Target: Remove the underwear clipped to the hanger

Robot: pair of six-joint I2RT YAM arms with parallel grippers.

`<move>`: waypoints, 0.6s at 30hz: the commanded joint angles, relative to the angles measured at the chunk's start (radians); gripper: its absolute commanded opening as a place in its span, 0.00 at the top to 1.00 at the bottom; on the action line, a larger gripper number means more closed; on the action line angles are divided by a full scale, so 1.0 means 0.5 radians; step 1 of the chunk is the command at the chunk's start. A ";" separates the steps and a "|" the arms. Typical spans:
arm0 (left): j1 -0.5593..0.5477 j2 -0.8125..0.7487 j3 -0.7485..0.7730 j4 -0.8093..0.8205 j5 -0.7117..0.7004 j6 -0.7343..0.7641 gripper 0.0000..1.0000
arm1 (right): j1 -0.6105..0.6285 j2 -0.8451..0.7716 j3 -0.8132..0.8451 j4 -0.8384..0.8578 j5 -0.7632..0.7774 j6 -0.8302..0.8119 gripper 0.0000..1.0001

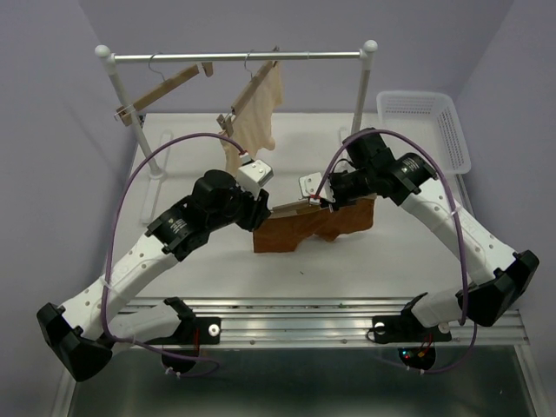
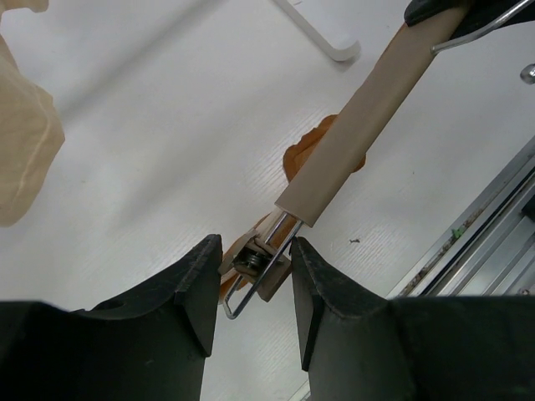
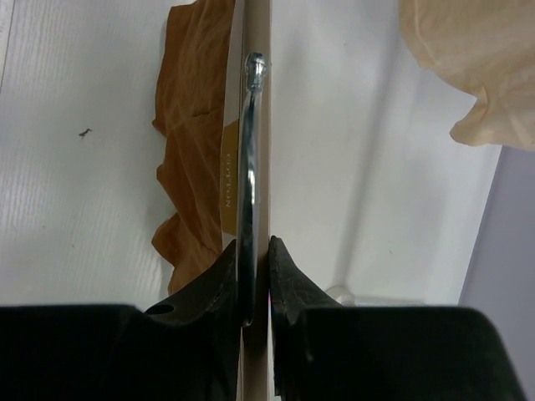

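Left gripper [image 2: 256,251] pinching the hanger [image 2: 359,125] by its clip [image 2: 261,271], right gripper [image 3: 252,259] clamped on the bar by the wire hook [image 3: 249,150], underwear [image 3: 192,125] hanging between them.

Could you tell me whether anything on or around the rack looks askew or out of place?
Yes. On the rail, the empty hanger and a second hanger holding the cream garment both hang turned front to back across it. A small dark speck also lies on the table.
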 commanded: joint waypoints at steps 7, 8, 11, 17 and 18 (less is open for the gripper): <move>-0.011 -0.099 0.057 0.396 0.074 -0.112 1.00 | 0.020 -0.005 -0.055 0.226 -0.465 0.126 0.98; -0.011 -0.102 0.051 0.405 0.083 -0.112 1.00 | 0.020 0.014 -0.040 0.220 -0.483 0.145 0.97; -0.011 -0.105 0.045 0.402 0.098 -0.118 1.00 | 0.020 0.087 0.003 0.190 -0.508 0.231 0.91; -0.011 -0.114 0.024 0.402 0.107 -0.121 1.00 | 0.020 0.198 0.110 0.073 -0.582 0.302 0.73; -0.011 -0.117 0.021 0.402 0.110 -0.121 1.00 | 0.020 0.213 0.113 0.067 -0.591 0.314 0.73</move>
